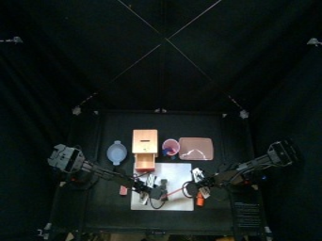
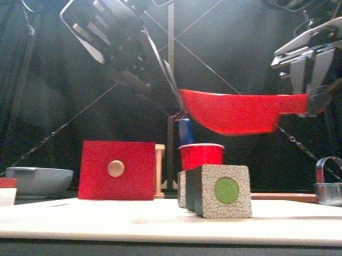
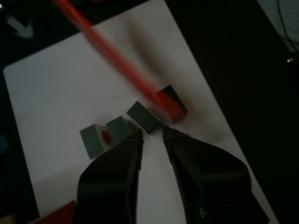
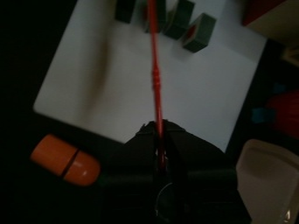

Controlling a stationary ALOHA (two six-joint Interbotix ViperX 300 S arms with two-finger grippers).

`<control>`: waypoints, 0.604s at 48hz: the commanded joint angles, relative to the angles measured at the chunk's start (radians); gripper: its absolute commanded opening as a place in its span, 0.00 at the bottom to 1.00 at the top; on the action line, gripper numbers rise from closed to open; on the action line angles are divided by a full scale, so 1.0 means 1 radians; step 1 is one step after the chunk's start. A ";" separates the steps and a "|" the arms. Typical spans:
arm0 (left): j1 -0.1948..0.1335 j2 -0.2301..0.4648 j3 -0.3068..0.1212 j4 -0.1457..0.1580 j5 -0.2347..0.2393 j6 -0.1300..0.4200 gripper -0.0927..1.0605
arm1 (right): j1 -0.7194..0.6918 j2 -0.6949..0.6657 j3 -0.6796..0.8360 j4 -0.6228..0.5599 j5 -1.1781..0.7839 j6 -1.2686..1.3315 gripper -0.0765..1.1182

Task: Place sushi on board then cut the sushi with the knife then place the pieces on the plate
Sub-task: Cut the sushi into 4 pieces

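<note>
Right gripper (image 4: pixel 160 133) is clamped on the red knife (image 4: pixel 153 61), whose blade is seen above the sushi pieces (image 2: pixel 221 190), stood on the white board (image 2: pixel 134 225) at the front view's lower centre.

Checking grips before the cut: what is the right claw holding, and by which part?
The right claw holds the red knife by its handle end, blade reaching toward the sushi pieces.

I can read no letters, numbers, labels or brand marks anywhere here; the sushi piece's (image 2: pixel 222 191) face bears only a plain green oval.
</note>
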 commanded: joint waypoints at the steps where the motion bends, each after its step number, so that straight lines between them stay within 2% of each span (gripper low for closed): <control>1: 0.021 -0.012 -0.032 0.003 -0.048 0.000 0.73 | -0.002 -0.061 0.008 0.040 0.041 0.006 0.40; 8: 0.038 -0.023 -0.029 0.008 -0.087 0.002 0.74 | -0.025 -0.118 0.048 0.123 0.114 0.040 0.40; 16: 0.043 -0.023 -0.026 0.025 -0.095 0.003 0.74 | -0.060 -0.225 0.067 0.199 0.192 0.196 0.40; 23: 0.052 -0.023 -0.023 0.025 -0.095 0.002 0.74 | -0.080 -0.301 0.078 0.242 0.232 0.428 0.41; 29: 0.060 -0.023 -0.015 0.025 -0.098 0.002 0.74 | -0.084 -0.296 0.092 0.250 0.232 0.689 0.41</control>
